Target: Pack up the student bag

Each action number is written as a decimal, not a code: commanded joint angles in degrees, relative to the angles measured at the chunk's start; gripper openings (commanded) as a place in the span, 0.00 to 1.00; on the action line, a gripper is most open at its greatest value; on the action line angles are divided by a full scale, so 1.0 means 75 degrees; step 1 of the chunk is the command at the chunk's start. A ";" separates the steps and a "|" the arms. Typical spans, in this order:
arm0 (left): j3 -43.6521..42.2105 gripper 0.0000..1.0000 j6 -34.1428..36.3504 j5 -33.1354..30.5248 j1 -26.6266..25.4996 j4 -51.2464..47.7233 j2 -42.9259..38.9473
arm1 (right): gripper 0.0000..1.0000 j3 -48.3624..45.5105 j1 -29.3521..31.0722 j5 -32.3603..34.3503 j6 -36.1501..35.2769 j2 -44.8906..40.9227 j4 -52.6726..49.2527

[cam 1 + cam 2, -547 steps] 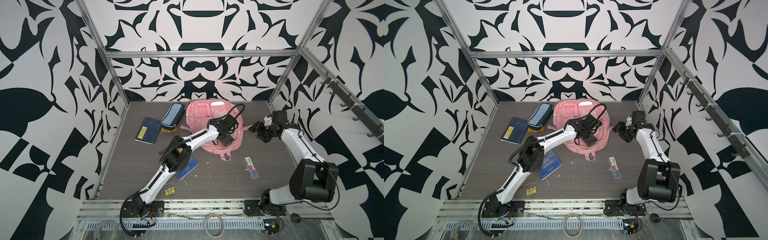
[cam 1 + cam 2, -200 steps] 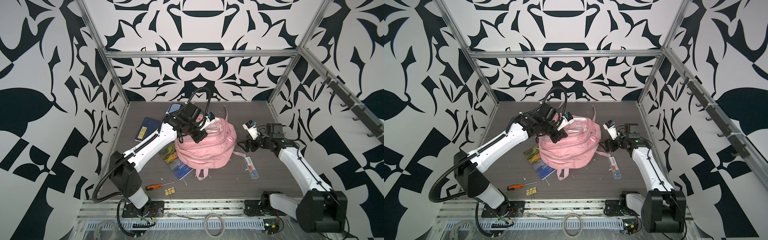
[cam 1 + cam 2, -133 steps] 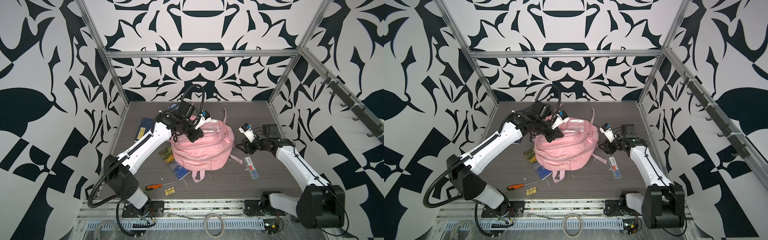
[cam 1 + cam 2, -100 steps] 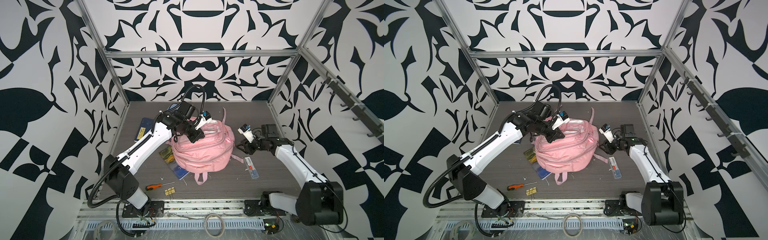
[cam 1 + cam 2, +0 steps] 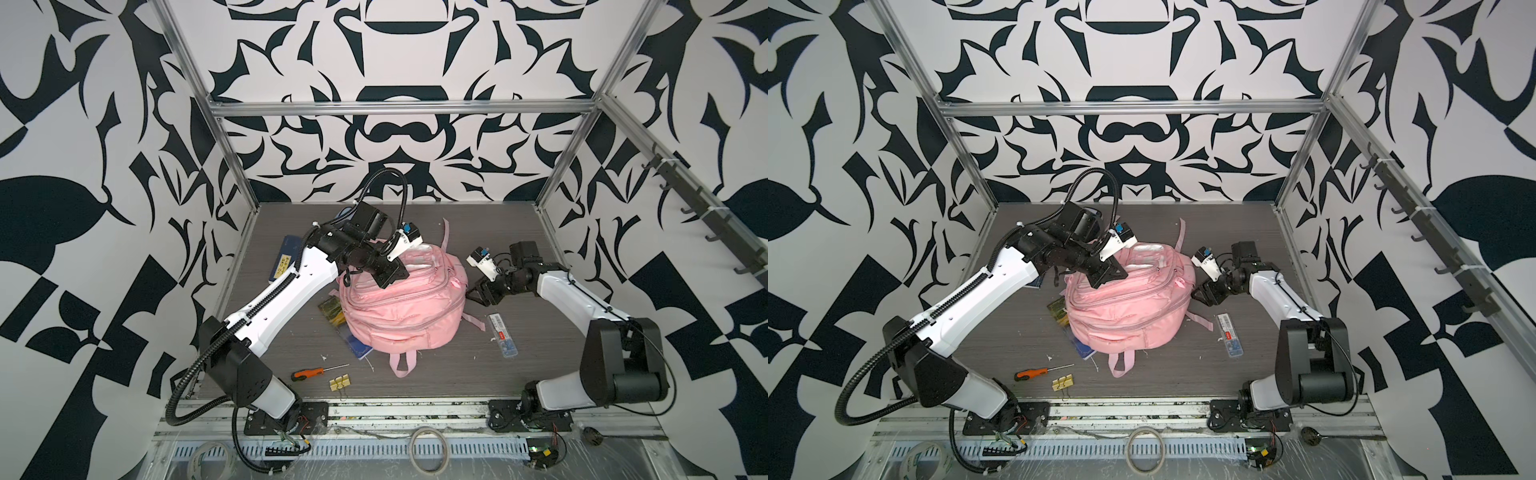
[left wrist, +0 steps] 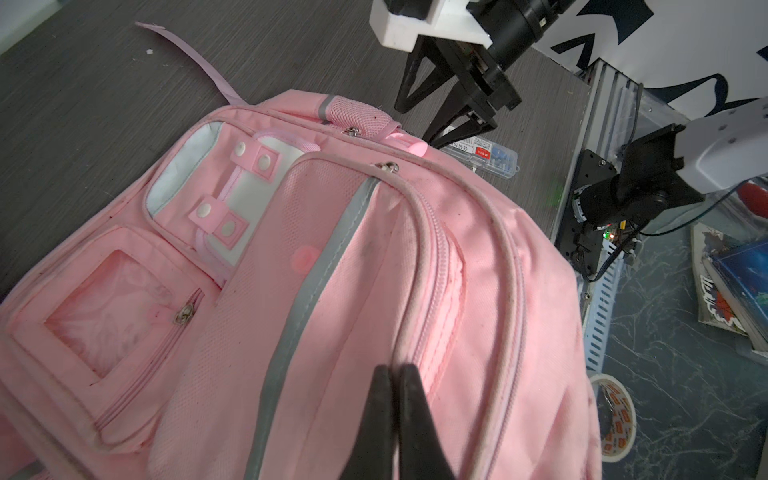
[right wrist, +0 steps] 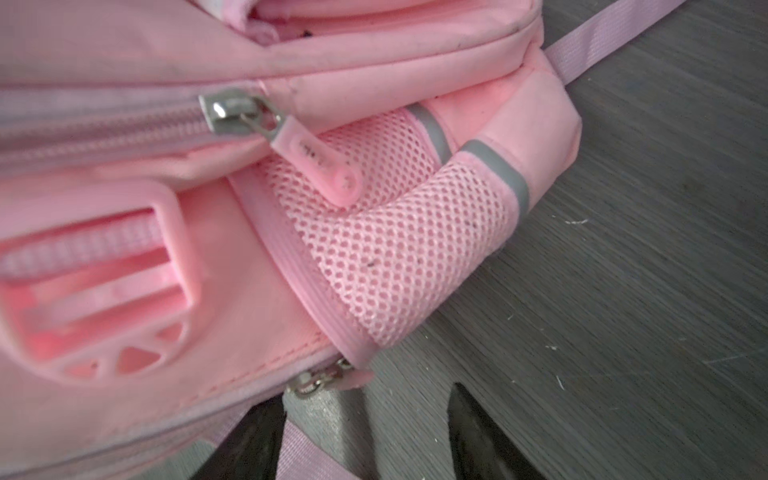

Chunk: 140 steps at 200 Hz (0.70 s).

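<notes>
Pink student bag (image 5: 399, 307) lies heaped at centre of table (image 5: 457, 232), front pockets up. L gripper (image 6: 392, 372) is closed, pinching bag fabric by a zip seam. R gripper (image 5: 478, 294), jaws apart & empty, sits just beside the bag's mesh side pocket (image 7: 395, 257) at its right edge.

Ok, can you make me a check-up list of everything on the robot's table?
Surface: dark wood-grain table, white crumbs scattered.
Job's things: pink student bag slumped mid-table.
Clutter: orange screwdriver, binder clips, clear case, blue book partly under the bag, blue notebook behind the left arm.
Grippers: left gripper shut, pinching the bag's fabric; right gripper open beside the mesh pocket, holding nothing.
Cables: black hose along the left arm.
Surroundings: patterned walls, metal frame, tape roll out front.
</notes>
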 commanded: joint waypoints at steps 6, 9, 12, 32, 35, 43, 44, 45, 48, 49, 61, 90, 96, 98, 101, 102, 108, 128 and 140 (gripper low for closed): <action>0.0010 0.00 -0.0006 0.0496 0.0033 0.0087 -0.0376 | 0.65 0.0168 0.0162 -0.0168 -0.0207 -0.0014 -0.0140; 0.0011 0.00 -0.0009 0.0502 0.0033 0.0090 -0.0364 | 0.65 0.0157 0.0178 -0.0165 -0.0219 -0.0015 -0.0135; 0.0017 0.00 -0.0014 0.0508 0.0033 0.0086 -0.0353 | 0.66 0.0138 0.0209 -0.0154 -0.0250 -0.0016 -0.0131; 0.0044 0.00 -0.0026 0.0543 0.0033 0.0128 -0.0291 | 0.66 0.0100 0.0380 -0.0106 -0.0328 0.0080 -0.0091; 0.0043 0.00 -0.0032 0.0541 0.0030 0.0130 -0.0281 | 0.66 0.0111 0.0393 -0.0115 -0.0318 0.0105 -0.0087; 0.0064 0.00 -0.0038 0.0544 0.0039 0.0144 -0.0270 | 0.66 0.0134 0.0404 -0.0168 -0.0278 0.0186 -0.0053; 0.0065 0.00 -0.0038 0.0544 0.0036 0.0144 -0.0269 | 0.66 0.0143 0.0404 -0.0178 -0.0268 0.0203 -0.0046; 0.0071 0.00 -0.0044 0.0544 0.0034 0.0138 -0.0268 | 0.66 0.0148 0.0404 -0.0189 -0.0263 0.0211 -0.0043; 0.0067 0.00 -0.0049 0.0539 0.0033 0.0143 -0.0265 | 0.66 0.0174 0.0404 -0.0222 -0.0248 0.0243 -0.0040; 0.0066 0.00 -0.0044 0.0536 0.0033 0.0144 -0.0266 | 0.66 0.0181 0.0404 -0.0234 -0.0242 0.0254 -0.0040; 0.0055 0.00 -0.0044 0.0515 0.0030 0.0138 -0.0267 | 0.65 0.0308 0.0427 -0.0313 -0.0188 0.0420 -0.0071; 0.0093 0.00 0.0009 0.0550 0.0033 0.0017 -0.0187 | 0.64 0.0527 0.0475 -0.0413 -0.0197 0.0715 -0.0169; 0.0081 0.00 0.0009 0.0567 0.0036 0.0015 -0.0174 | 0.64 0.0549 0.0475 -0.0439 -0.0188 0.0771 -0.0169; 0.0084 0.00 0.0009 0.0562 0.0033 0.0015 -0.0180 | 0.63 0.0559 0.0475 -0.0450 -0.0188 0.0784 -0.0169; 0.0088 0.00 0.0009 0.0566 0.0033 0.0017 -0.0164 | 0.63 0.0573 0.0475 -0.0465 -0.0179 0.0811 -0.0169; 0.0088 0.00 0.0009 0.0567 0.0033 0.0016 -0.0163 | 0.63 0.0579 0.0475 -0.0473 -0.0172 0.0814 -0.0169; 0.0088 0.00 -0.0003 0.0561 0.0033 0.0027 -0.0152 | 0.63 0.0601 0.0475 -0.0508 -0.0154 0.0869 -0.0169; 0.0085 0.00 -0.0058 0.0574 0.0033 0.0093 -0.0125 | 0.58 0.0672 0.0475 -0.0597 -0.0117 0.1023 -0.0169; 0.0100 0.00 -0.0073 0.0572 0.0033 0.0118 -0.0106 | 0.55 0.0691 0.0475 -0.0621 -0.0100 0.1083 -0.0181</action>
